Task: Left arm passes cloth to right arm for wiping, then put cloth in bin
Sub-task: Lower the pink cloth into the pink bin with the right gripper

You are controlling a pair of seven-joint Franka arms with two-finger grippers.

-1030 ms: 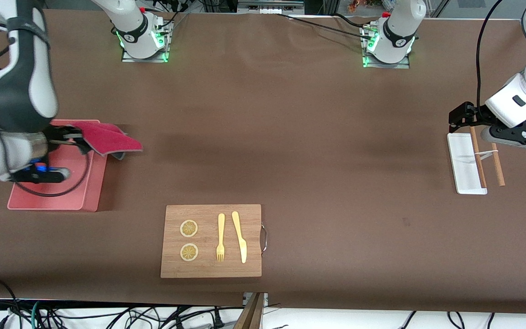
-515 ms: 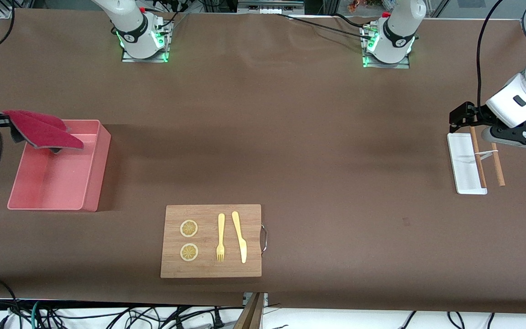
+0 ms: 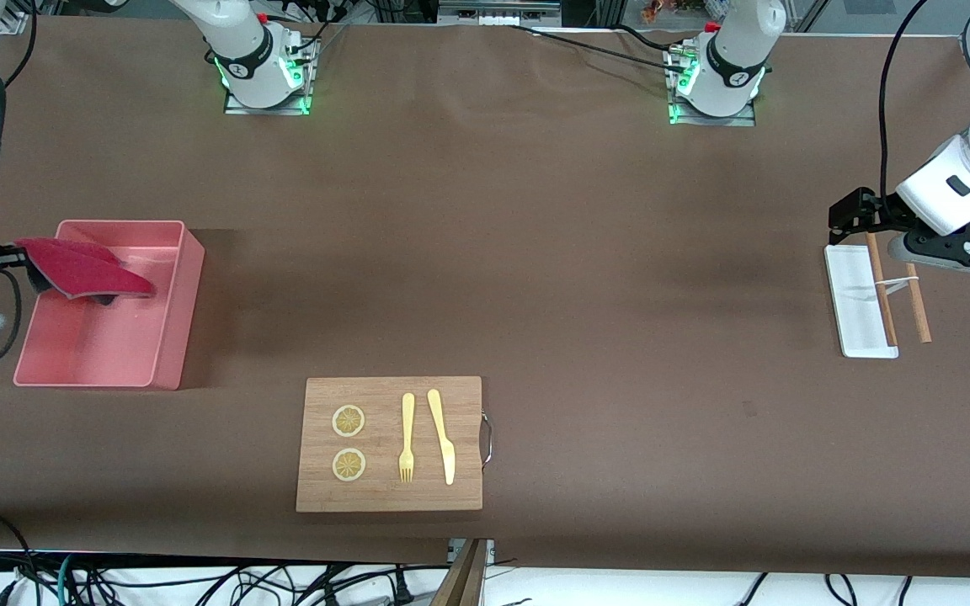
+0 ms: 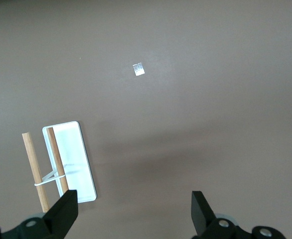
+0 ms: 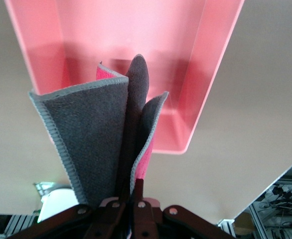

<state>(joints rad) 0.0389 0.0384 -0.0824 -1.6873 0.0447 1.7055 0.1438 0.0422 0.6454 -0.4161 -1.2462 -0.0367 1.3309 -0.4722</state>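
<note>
The crimson-pink cloth point(image 3: 81, 268) hangs folded from my right gripper point(image 3: 12, 255), which is shut on its edge over the edge of the bin toward the right arm's end of the table. The salmon-pink bin point(image 3: 173, 311) is empty below it. In the right wrist view the cloth point(image 5: 93, 134) shows its grey backing, pinched by the gripper point(image 5: 131, 191), with the bin point(image 5: 206, 84) beneath. My left gripper point(image 3: 851, 220) is open and empty, waiting above the white tray; its fingers point(image 4: 64, 211) show wide apart in the left wrist view.
A wooden board point(image 3: 390, 443) with two lemon slices point(image 3: 349, 421), a fork point(image 3: 407, 438) and a knife point(image 3: 443, 436) lies near the front edge. A small white tray point(image 3: 855, 299) with two wooden sticks point(image 3: 882, 290) lies at the left arm's end, also in the left wrist view point(image 4: 76, 159).
My right arm swung the cloth from the bin's inner edge out toward the table's end, then came back a little and lower over the bin. The left arm has not moved.
</note>
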